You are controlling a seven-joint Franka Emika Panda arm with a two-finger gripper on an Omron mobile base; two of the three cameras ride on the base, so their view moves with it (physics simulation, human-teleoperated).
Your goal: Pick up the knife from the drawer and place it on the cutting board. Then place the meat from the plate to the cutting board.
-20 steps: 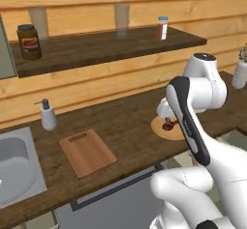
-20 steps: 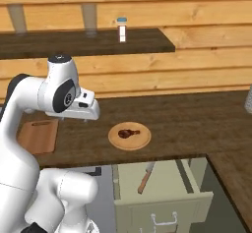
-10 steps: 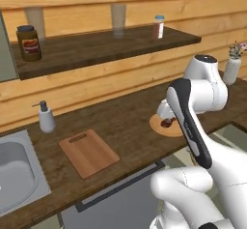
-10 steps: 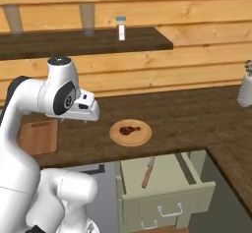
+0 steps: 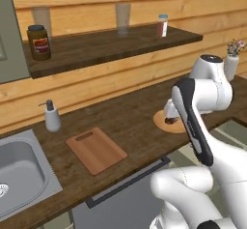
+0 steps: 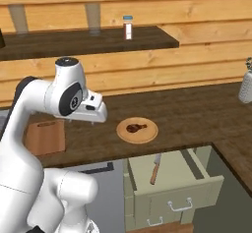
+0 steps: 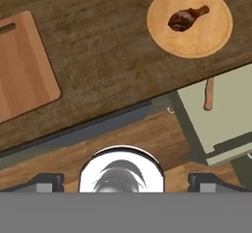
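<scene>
The hand (image 7: 123, 182) is spread wide, its two dark fingertips (image 7: 45, 182) far apart at the bottom of the hand view, and it holds and touches nothing. In the right base view the hand (image 6: 96, 113) hangs above the desk (image 6: 197, 109), apart from everything on it.

The hand view looks straight down. The plate (image 7: 190, 20) lies ahead of the hand and to its right, with the meat (image 7: 186, 17) on it. The cutting board (image 7: 22, 65) lies ahead and to the left, flat on the desk, its slot end away from the hand. The drawer (image 7: 216, 114) stands pulled out to the right, nearer the hand than the plate, and only the knife's brown handle (image 7: 209, 94) shows in it, the rest hidden under the desk edge.

The right base view shows what the hand view does not: the knife (image 6: 155, 169) with part of its blade showing in the open drawer (image 6: 172, 183), blade towards the desk and handle towards the drawer front, its long axis running front to back, slightly slanted. The left base view shows the cutting board (image 5: 96, 150) with its slot towards the wall, the plate (image 5: 169, 121) partly behind the arm, a sink (image 5: 19, 175) and a soap bottle (image 5: 51, 117).
</scene>
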